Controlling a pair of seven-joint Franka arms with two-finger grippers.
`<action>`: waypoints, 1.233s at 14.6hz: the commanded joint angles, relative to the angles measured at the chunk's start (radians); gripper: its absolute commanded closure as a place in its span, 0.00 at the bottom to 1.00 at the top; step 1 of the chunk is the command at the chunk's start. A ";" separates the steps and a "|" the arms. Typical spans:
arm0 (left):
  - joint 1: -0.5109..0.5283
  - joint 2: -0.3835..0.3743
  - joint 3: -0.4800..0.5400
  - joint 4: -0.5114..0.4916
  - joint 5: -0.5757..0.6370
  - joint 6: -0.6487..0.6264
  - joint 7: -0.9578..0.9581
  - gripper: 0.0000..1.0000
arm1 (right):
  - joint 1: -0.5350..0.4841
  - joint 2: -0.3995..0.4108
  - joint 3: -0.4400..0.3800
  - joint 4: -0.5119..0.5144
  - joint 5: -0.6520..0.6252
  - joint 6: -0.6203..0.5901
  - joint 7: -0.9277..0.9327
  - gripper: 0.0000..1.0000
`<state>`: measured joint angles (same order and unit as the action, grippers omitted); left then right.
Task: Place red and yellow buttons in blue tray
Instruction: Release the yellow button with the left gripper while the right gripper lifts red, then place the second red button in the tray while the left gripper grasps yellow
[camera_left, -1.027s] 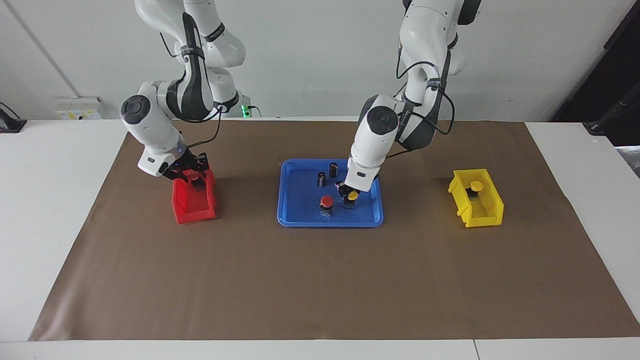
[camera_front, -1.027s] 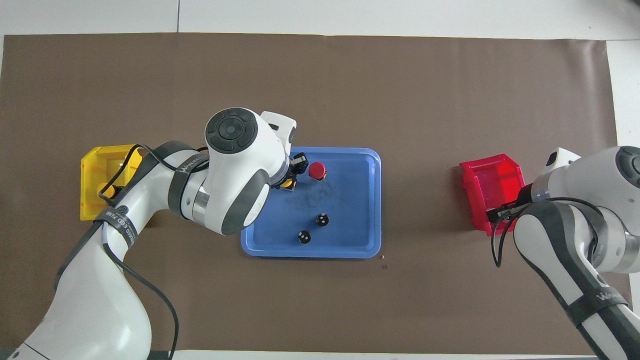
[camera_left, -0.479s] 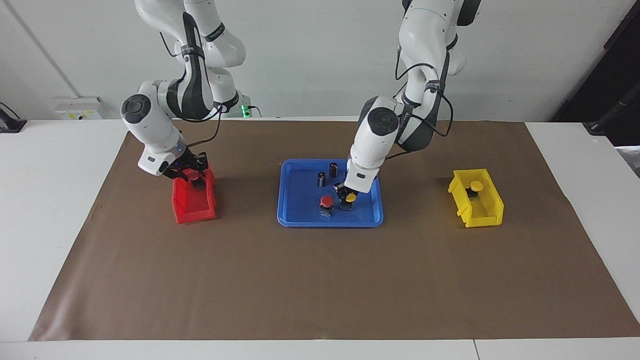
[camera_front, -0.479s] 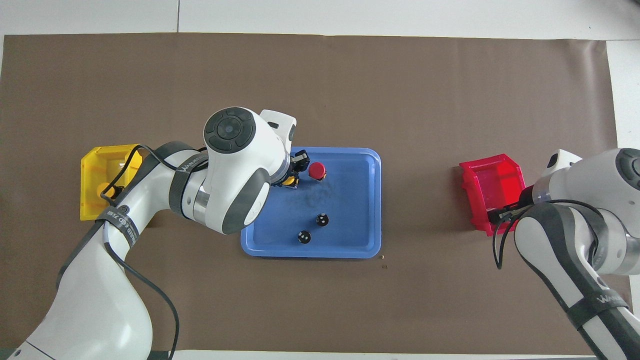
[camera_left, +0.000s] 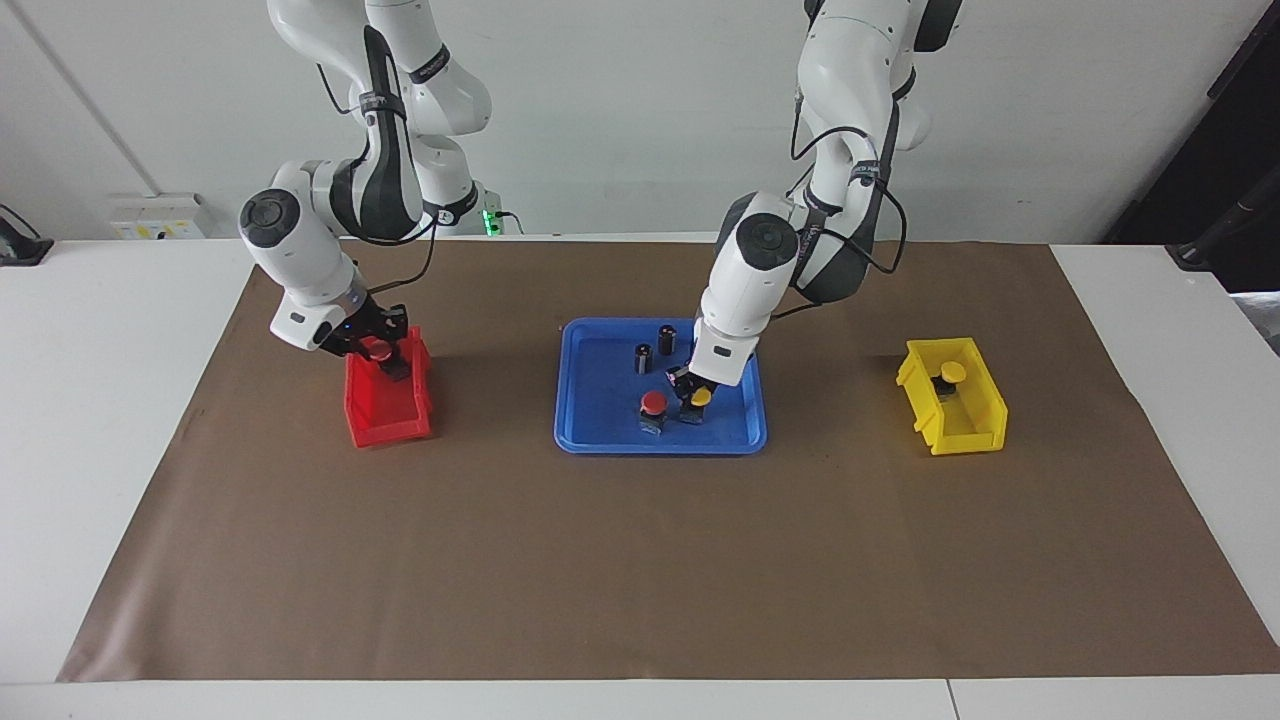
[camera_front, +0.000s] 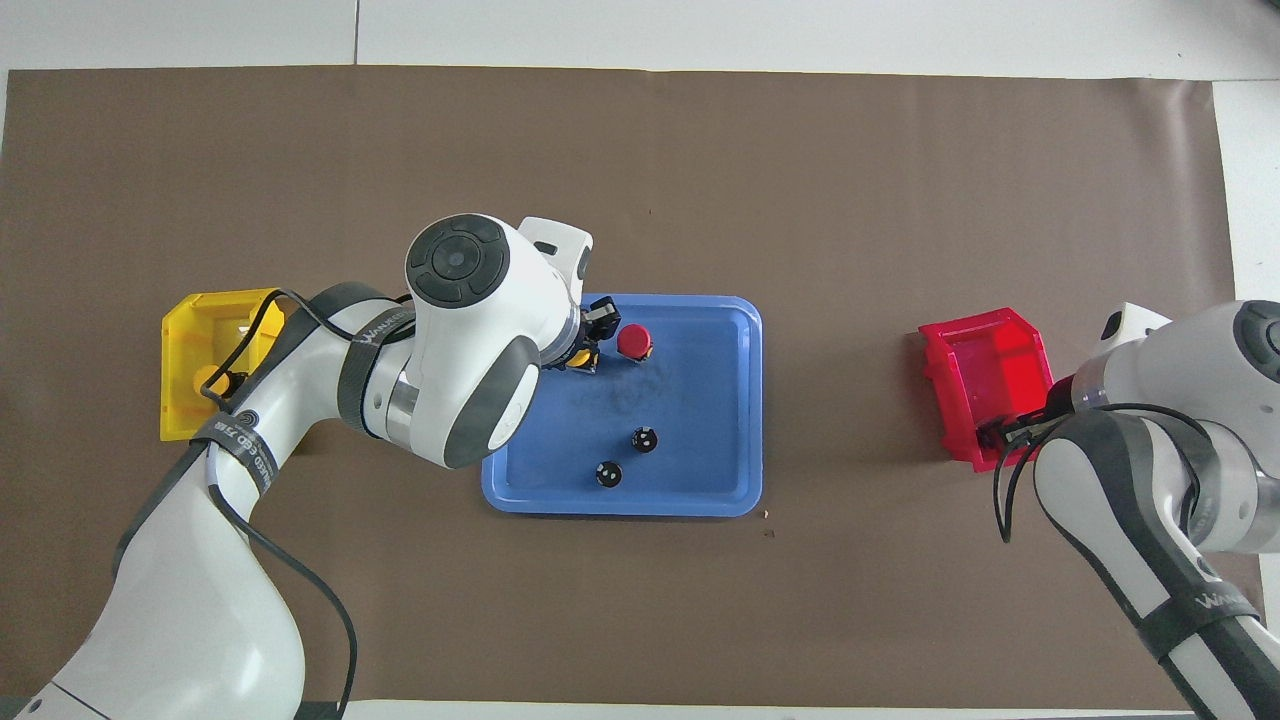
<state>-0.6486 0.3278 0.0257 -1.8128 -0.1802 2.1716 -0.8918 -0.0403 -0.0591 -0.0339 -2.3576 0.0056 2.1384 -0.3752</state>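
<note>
The blue tray (camera_left: 590, 435) sits mid-mat and also shows in the overhead view (camera_front: 700, 480). A red button (camera_left: 653, 404) stands in it, seen from above too (camera_front: 633, 341). My left gripper (camera_left: 695, 388) is down in the tray, shut on a yellow button (camera_left: 701, 398) beside the red one; the yellow cap peeks out under the wrist (camera_front: 580, 357). My right gripper (camera_left: 380, 352) is closing on a second red button (camera_left: 378, 349) at the red bin (camera_left: 388, 415). The second yellow button (camera_left: 952, 373) stands in the yellow bin (camera_left: 975, 425).
Two capless dark cylinders (camera_left: 643, 357) (camera_left: 666, 338) stand in the tray on the side nearer the robots. The red bin (camera_front: 985, 360) is toward the right arm's end, the yellow bin (camera_front: 190, 330) toward the left arm's end. Brown mat covers the table.
My right gripper has closed a little further around the red button at the red bin. My left gripper has shifted the yellow button a little closer to the red button in the tray.
</note>
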 joint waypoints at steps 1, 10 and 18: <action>-0.013 0.002 0.014 -0.003 -0.022 0.017 -0.006 0.60 | -0.018 -0.027 0.011 -0.019 -0.013 0.003 -0.022 0.72; -0.014 0.001 0.014 -0.007 -0.021 0.017 -0.006 0.45 | -0.003 0.033 0.023 0.265 -0.056 -0.265 -0.008 0.73; 0.050 -0.099 0.029 0.112 -0.016 -0.260 0.046 0.32 | 0.288 0.154 0.034 0.528 0.023 -0.280 0.494 0.73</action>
<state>-0.6375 0.3060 0.0416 -1.7139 -0.1809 2.0223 -0.8877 0.1836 0.0568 -0.0025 -1.8566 -0.0086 1.8012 -0.0184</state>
